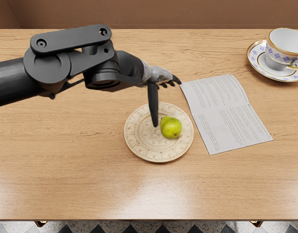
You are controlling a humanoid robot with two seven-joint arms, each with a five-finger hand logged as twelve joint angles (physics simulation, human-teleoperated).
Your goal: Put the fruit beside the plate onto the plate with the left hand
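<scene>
A yellow-green fruit [171, 127] lies on the patterned beige plate [139, 141], right of the plate's centre. My left arm comes in from the left edge and my left hand [161, 87] hovers above the plate's far rim. Its fingers are spread and hold nothing. One long dark finger [153, 104] points straight down, its tip just left of the fruit and close to it. The other fingers stretch to the right, clear of the fruit. The right arm is out of view.
An open printed sheet [224, 111] lies on the wooden table right of the plate. A blue-patterned cup on a saucer [280, 53] stands at the far right corner. The table's front edge [149, 219] runs along the bottom.
</scene>
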